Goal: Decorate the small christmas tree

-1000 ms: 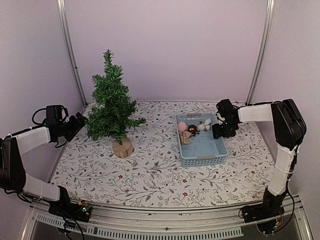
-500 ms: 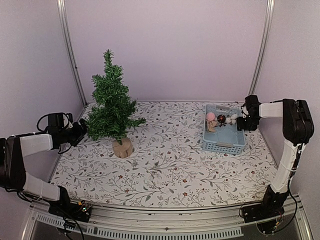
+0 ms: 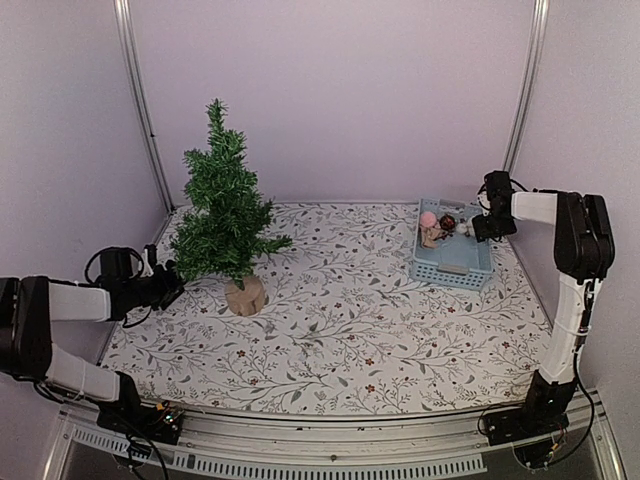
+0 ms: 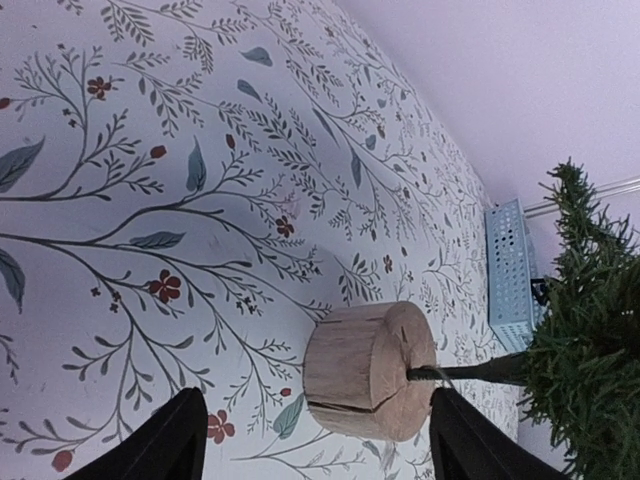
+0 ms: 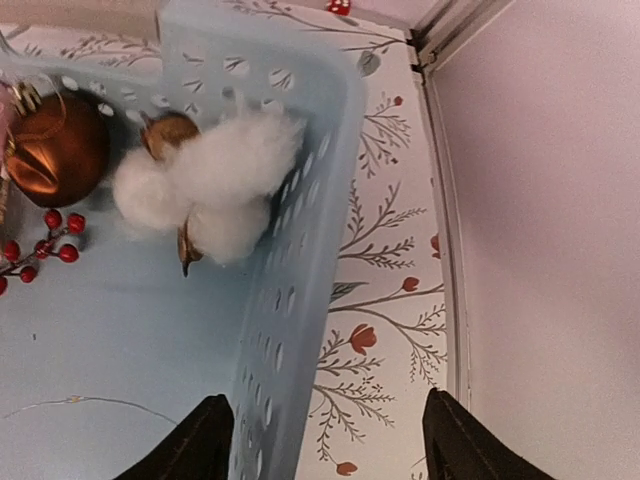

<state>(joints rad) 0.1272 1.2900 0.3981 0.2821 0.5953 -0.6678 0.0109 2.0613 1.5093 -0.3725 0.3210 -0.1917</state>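
Observation:
The small christmas tree (image 3: 224, 205) stands at the left middle on its pale wooden stump (image 3: 245, 296). My left gripper (image 3: 172, 283) is low over the table just left of the stump, jaws open. In the left wrist view the stump (image 4: 375, 370) lies ahead of the open left gripper (image 4: 320, 455), untouched. At the back right is a light blue basket (image 3: 455, 268) with a pink ball (image 3: 428, 219), a brown ball (image 5: 55, 150), white pompoms (image 5: 215, 175) and red berries (image 5: 40, 245). My right gripper (image 5: 330, 450) is open astride the basket's right wall (image 5: 300, 250), one finger inside and one outside.
The floral cloth (image 3: 330, 330) covers the table. The right side wall (image 5: 560, 250) and its metal rail (image 5: 440, 200) run close beside the basket. Tree branches (image 4: 585, 330) hang above the stump on the left gripper's right.
The basket has slid with the right gripper from mid-table to the back right corner. The left gripper has sunk towards the table and come in beside the stump, its jaws narrowing a little.

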